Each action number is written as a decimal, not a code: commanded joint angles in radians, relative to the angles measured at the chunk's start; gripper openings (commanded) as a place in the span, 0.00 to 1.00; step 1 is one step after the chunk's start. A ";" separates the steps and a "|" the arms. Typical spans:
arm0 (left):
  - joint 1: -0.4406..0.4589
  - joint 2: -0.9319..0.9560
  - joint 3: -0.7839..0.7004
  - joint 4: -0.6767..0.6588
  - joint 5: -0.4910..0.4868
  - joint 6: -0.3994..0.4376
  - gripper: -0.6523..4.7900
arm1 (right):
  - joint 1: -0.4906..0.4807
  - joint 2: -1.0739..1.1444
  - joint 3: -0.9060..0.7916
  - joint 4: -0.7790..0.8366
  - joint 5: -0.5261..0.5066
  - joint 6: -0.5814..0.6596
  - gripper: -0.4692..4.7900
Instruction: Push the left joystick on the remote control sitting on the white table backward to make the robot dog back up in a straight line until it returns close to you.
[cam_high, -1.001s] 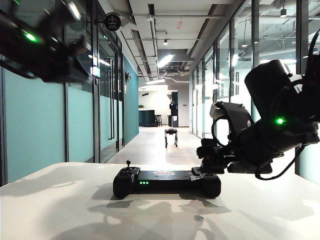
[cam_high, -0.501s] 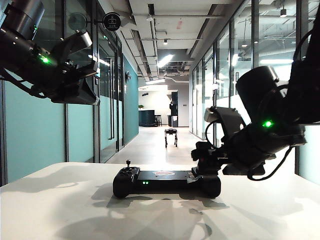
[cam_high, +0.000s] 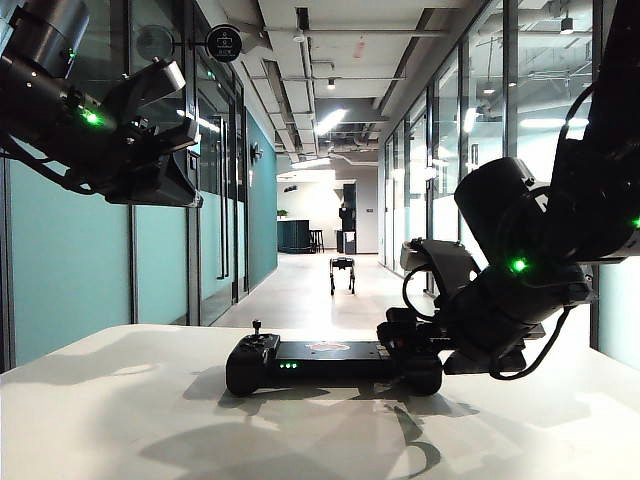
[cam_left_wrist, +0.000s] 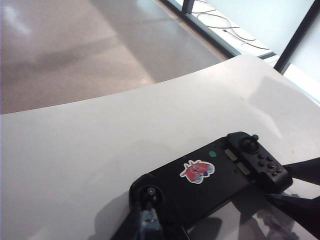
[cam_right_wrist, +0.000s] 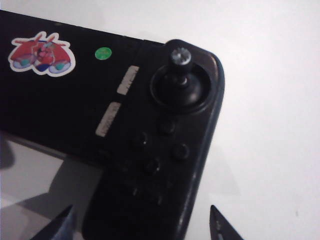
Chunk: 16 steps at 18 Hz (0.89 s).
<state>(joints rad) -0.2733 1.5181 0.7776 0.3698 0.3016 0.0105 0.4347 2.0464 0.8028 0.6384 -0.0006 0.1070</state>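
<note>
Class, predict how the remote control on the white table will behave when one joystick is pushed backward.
The remote control looks rigid and lies flat, so tipping seems unlikely. On the smooth white table it may slide. The right gripper straddles its end and could steady it; the left gripper hangs above.

remote control (cam_high: 333, 362) on white table (cam_high: 120, 420), robot dog (cam_high: 342, 273) behind

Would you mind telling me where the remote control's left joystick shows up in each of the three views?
Exterior view: the left joystick stands on the remote control's left lobe.
Left wrist view: it is on the lobe nearest the camera.
Right wrist view: not in it.
Shared landmark: the reddish sticker.
</note>
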 joint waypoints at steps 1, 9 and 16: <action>0.000 -0.003 0.007 0.013 0.014 0.008 0.11 | 0.002 0.011 0.019 0.017 0.000 0.002 0.73; 0.000 -0.003 0.006 0.013 0.014 0.008 0.11 | 0.002 0.036 0.054 0.002 0.002 0.002 0.66; 0.000 -0.003 0.006 0.013 0.014 0.008 0.11 | 0.002 0.060 0.066 -0.007 0.005 0.005 0.64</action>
<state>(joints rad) -0.2729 1.5181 0.7788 0.3698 0.3107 0.0105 0.4347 2.1040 0.8616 0.6273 0.0040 0.1078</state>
